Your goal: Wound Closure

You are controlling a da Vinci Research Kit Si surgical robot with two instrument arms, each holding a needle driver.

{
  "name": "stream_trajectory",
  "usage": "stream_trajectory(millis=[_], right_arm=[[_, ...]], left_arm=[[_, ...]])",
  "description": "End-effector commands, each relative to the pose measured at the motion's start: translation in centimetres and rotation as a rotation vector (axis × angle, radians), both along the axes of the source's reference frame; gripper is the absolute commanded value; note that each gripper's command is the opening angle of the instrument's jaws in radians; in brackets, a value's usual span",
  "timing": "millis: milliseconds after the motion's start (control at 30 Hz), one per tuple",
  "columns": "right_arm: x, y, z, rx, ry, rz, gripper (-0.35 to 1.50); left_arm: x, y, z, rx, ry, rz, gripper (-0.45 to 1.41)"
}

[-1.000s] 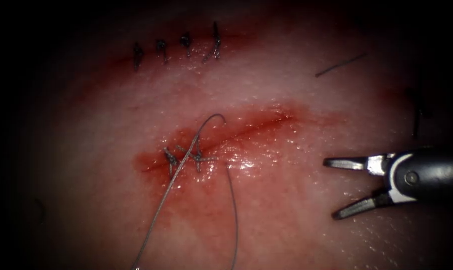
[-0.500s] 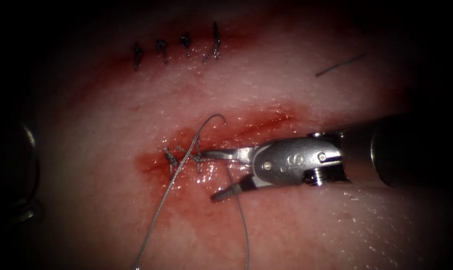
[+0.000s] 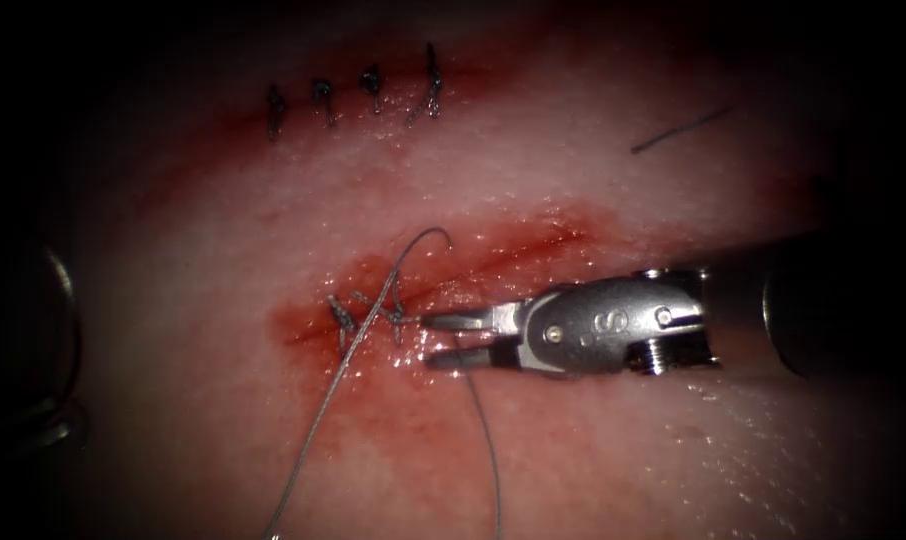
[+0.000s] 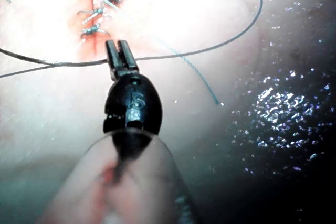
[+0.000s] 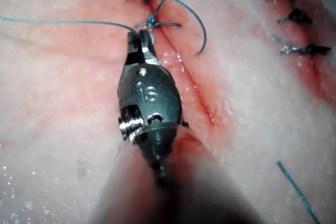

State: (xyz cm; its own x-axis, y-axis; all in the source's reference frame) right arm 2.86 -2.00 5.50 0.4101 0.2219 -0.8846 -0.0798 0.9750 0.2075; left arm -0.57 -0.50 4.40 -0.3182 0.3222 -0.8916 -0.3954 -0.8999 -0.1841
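The cut (image 3: 503,250) runs slantwise across the tissue (image 3: 593,440), with two knotted stitches (image 3: 393,315) at its left end. My right tool (image 3: 431,339) comes in from the right. Its jaws are still partly open around the thread (image 3: 488,450) just right of the nearer knot, as the right wrist view confirms (image 5: 140,38). A second strand (image 3: 323,420) runs from the knots down to the lower edge, and a short tail (image 3: 428,235) curls above the cut. My left tool (image 4: 118,45) is shut on the curved needle (image 4: 210,51), short of the knots (image 4: 93,22).
A row of several finished stitches (image 3: 353,95) closes another cut at the back. A cut end of thread (image 3: 678,130) lies at the back right and a darker piece (image 3: 833,240) near the right edge. Red fluid (image 3: 373,390) stains the tissue around the knots.
My right tool has moved left from the right side to the knots. Its jaws, wide open a second ago, have partly closed around the thread strand. The knots and the left strand have stayed put.
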Motion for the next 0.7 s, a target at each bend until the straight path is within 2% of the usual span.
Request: stream_trajectory(millis=[33, 100, 200, 233, 300, 333, 400, 433, 467, 500, 700], right_arm=[[0.08, -0.10, 0.08, 0.005, -0.008, -0.020, -0.35], [0.07, -0.15, 0.07, 0.010, -0.017, -0.046, -0.35], [0.02, -0.35, -0.09, 0.027, -0.017, -0.100, -0.35], [0.00, -0.59, -0.30, 0.043, -0.011, -0.159, -0.35], [0.00, -0.67, -0.37, 0.044, -0.005, -0.172, -0.35], [-0.02, -0.87, -0.53, 0.048, 0.011, -0.209, -0.35], [-0.03, -1.03, -0.67, 0.060, 0.006, -0.246, -0.35], [-0.04, -1.19, -0.85, 0.067, 0.005, -0.289, -0.35], [-0.04, -1.19, -0.85, 0.067, 0.005, -0.289, -0.35], [-0.05, -1.31, -1.04, 0.074, 0.008, -0.318, -0.35], [-0.05, -1.67, -1.64, 0.112, 0.013, -0.479, -0.35]], left_arm=[[-0.07, -0.07, 0.06, 0.003, -0.002, 0.003, -0.45], [-0.09, -0.07, 0.06, 0.002, -0.003, 0.004, -0.45], [-0.11, -0.08, 0.06, 0.003, -0.003, 0.006, -0.45], [-0.12, -0.08, 0.06, 0.003, -0.003, 0.005, -0.45], [-0.12, -0.08, 0.06, 0.003, -0.005, 0.007, -0.45], [-0.13, -0.09, 0.06, 0.003, -0.002, 0.008, -0.45], [-0.14, -0.10, 0.07, 0.003, -0.002, 0.011, -0.45], [-0.15, -0.11, 0.07, 0.003, -0.004, 0.012, -0.45], [-0.15, -0.11, 0.07, 0.003, -0.004, 0.012, -0.45], [-0.16, -0.11, 0.07, 0.002, -0.004, 0.012, -0.45], [-0.15, -0.11, 0.07, 0.002, -0.004, 0.012, -0.45]])
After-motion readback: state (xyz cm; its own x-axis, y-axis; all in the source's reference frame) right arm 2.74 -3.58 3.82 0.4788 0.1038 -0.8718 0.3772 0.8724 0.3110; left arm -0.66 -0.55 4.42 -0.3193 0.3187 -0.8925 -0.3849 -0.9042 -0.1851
